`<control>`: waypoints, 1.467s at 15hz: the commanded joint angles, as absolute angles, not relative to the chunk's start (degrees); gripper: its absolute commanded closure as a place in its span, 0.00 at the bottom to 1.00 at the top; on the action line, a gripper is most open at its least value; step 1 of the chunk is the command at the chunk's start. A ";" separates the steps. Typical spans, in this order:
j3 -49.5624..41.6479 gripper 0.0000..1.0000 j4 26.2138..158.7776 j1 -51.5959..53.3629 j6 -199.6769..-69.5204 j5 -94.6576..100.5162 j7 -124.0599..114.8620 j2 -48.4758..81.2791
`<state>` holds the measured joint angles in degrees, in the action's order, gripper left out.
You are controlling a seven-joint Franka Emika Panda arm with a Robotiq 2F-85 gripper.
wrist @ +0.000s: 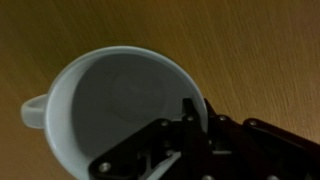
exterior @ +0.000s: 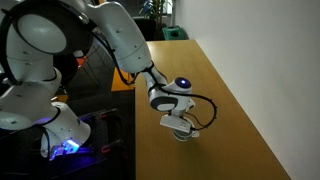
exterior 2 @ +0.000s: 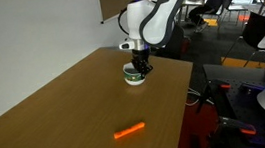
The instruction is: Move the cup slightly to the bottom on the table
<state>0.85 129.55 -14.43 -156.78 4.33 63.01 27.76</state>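
The white cup [wrist: 110, 100] with a dark grey inside and a small handle on its left fills the wrist view, standing on the wooden table [wrist: 262, 45]. My gripper [wrist: 196, 106] has one finger inside the cup and one outside, closed on its right rim. In an exterior view the cup [exterior 2: 133, 78] sits near the table's far edge under the gripper [exterior 2: 138, 67]. In an exterior view the gripper [exterior: 183, 127] points down onto the table [exterior: 235, 100] and mostly hides the cup.
A small orange stick [exterior 2: 129, 131] lies on the table [exterior 2: 57, 118] nearer the camera, apart from the cup. The table edge runs close beside the cup. Office chairs and equipment stand beyond the table.
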 commanded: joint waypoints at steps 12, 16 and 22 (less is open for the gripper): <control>1.10 0.68 142.91 -14.33 -157.18 2.84 60.79 18.84; 1.19 0.50 144.71 -14.56 -157.86 2.09 60.73 17.81; 0.55 0.52 148.88 -14.59 -160.54 1.13 60.47 13.88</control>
